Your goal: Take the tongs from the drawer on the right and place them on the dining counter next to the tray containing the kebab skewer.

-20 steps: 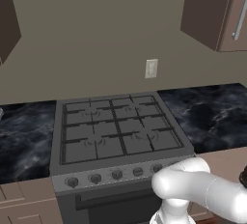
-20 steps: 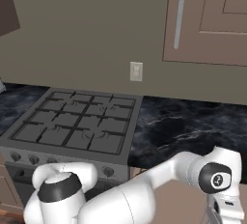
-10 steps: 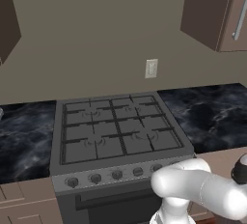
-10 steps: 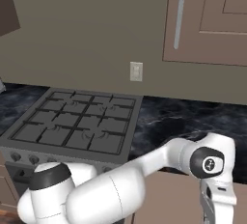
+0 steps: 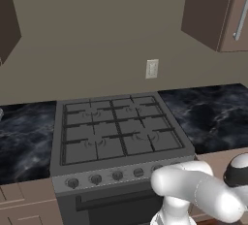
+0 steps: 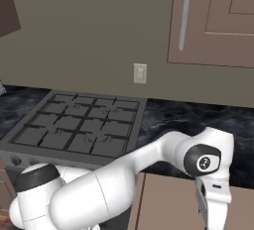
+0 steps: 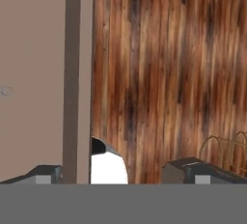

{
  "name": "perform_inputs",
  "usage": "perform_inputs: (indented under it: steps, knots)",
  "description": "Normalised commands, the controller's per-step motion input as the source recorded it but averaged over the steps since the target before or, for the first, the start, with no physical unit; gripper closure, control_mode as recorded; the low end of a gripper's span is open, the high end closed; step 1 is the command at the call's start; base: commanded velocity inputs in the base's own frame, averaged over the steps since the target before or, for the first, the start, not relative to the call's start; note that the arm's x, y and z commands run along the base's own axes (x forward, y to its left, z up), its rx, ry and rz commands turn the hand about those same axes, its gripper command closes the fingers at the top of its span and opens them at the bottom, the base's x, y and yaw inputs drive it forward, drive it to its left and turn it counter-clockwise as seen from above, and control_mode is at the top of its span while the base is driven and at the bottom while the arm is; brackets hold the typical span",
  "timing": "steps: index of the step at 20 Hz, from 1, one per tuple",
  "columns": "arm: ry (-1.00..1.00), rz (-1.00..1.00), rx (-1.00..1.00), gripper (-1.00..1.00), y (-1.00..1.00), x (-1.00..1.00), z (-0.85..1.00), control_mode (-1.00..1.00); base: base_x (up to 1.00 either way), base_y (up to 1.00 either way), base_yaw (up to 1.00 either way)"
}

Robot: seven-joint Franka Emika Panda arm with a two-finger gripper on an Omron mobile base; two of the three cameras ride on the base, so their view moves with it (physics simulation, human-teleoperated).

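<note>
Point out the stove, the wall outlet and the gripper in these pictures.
stove [image 5: 118, 134]: left base view, on the middle of the burner grates.
wall outlet [image 6: 140, 73]: right base view, on the centre of its pale plate.
gripper [image 7: 123, 174]: hand view, midway between the two dark fingertips, jaws wide apart.

Beige wall [image 5: 97, 40] with outlet [image 5: 152, 68] above grey stove [image 5: 116, 134], brown upper cabinets [image 6: 213, 21].

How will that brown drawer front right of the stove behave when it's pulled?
The drawer looks like a flat rigid panel, so it should probably slide straight, not flex. Its front looks smooth, so the open pincer would likely slip without a handle.
</note>
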Motion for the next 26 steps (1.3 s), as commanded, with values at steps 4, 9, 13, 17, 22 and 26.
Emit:
perform_inputs:
  steps: [4, 9, 13, 17, 22, 26]
  knots:
    - [-0.07, 0.0, 0.0, -1.0, 0.33, 0.12, 0.13, -1.0, 0.0, 0.0, 0.0]
    - [-0.06, 0.03, 0.0, -1.0, 0.36, 0.18, 0.0, -1.0, 0.0, 0.0, 0.0]
    - [-0.09, 0.09, 0.0, -1.0, 0.36, 0.16, 0.0, -1.0, 0.0, 0.0, 0.0]
    - [-0.04, 0.18, 0.0, -1.0, 0.29, 0.13, 0.0, -1.0, 0.0, 0.0, 0.0]
    - [0.01, 0.18, 0.0, -1.0, 0.04, 0.02, -0.02, -1.0, 0.0, 0.0, 0.0]
    - [0.06, 0.18, 0.0, -1.0, 0.0, 0.01, -0.09, -1.0, 0.0, 0.0, 0.0]
